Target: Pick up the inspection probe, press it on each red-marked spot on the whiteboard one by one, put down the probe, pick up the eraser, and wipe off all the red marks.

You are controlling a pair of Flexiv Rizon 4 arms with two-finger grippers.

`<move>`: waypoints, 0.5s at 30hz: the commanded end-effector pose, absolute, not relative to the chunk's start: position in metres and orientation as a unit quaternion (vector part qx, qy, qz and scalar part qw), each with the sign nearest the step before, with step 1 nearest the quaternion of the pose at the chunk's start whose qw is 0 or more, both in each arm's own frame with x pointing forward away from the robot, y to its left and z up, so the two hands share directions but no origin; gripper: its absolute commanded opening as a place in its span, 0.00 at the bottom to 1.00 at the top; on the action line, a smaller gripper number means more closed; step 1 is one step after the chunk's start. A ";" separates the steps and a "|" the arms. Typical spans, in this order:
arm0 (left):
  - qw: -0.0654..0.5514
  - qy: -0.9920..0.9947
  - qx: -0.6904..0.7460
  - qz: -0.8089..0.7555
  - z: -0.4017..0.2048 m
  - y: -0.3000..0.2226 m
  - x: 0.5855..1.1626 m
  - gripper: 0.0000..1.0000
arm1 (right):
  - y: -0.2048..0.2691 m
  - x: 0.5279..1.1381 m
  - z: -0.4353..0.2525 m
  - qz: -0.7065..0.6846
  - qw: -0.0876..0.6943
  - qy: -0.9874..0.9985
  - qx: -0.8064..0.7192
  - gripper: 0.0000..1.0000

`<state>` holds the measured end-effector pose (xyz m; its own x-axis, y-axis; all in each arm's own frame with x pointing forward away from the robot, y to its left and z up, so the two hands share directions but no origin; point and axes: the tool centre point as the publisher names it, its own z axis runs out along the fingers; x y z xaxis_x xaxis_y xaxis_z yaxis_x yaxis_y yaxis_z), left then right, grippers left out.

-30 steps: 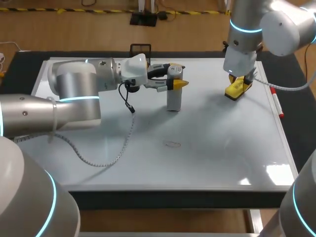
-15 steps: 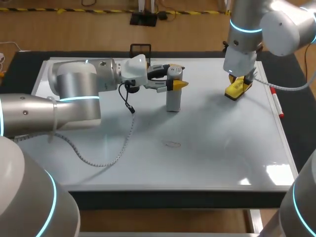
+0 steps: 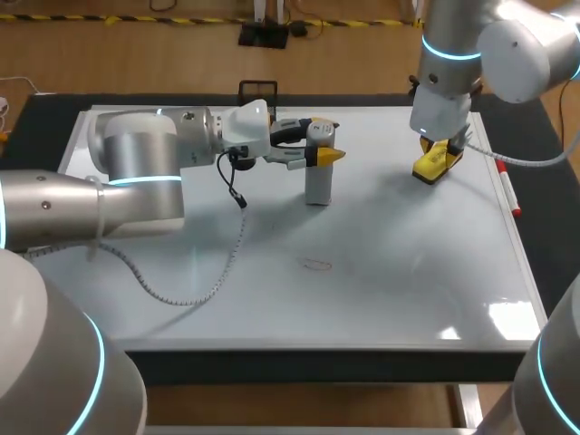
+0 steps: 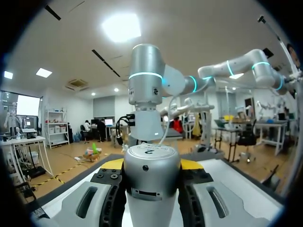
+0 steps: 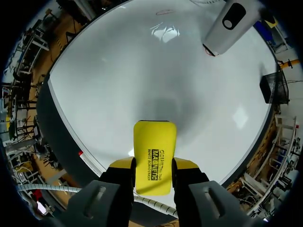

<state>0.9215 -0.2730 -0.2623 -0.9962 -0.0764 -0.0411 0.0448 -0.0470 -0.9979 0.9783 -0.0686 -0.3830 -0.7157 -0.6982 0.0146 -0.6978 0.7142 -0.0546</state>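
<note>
On the white board point(image 3: 408, 272), left pincer point(image 3: 319, 156) clamps upright grey cylindrical probe point(image 3: 318, 184) for pressing; right pincer point(image 3: 437, 156) holds yellow block eraser point(image 5: 154, 153) ready

A dark tabletop point(image 3: 317, 365) is showing as a border around the whiteboard point(image 3: 381, 272), where a bright patch of reflected light point(image 3: 507, 319) is glinting near the front right corner. A wooden floor point(image 3: 136, 54) is stretching beyond the far edge, with yellow-and-black tape point(image 3: 181, 18) running across it. In the left wrist view, a square ceiling panel point(image 4: 122, 27) is glowing against a pale ceiling point(image 4: 203, 33).
</note>
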 end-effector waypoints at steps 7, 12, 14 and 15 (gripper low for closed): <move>0.040 0.688 -0.009 -0.725 -0.251 -0.268 0.921 0.00 | -0.069 0.979 -0.382 -0.029 0.002 0.925 -0.378 0.00; 0.025 0.677 -0.019 -0.735 -0.234 -0.256 0.923 0.00 | -0.069 0.979 -0.382 -0.029 0.002 0.925 -0.378 0.00; 0.032 0.678 -0.013 -0.734 -0.226 -0.251 0.920 0.00 | -0.069 0.979 -0.382 -0.029 0.002 0.925 -0.378 0.00; 0.032 0.678 -0.013 -0.734 -0.222 -0.247 0.920 0.00 | -0.069 0.979 -0.382 -0.029 0.002 0.925 -0.378 0.00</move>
<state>0.9238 -0.2614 -0.2341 -0.9975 -0.0655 -0.0276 0.0336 -0.0924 -0.9952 0.9783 -0.0685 -0.3831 -0.7156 -0.6983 0.0147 -0.6979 0.7141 -0.0545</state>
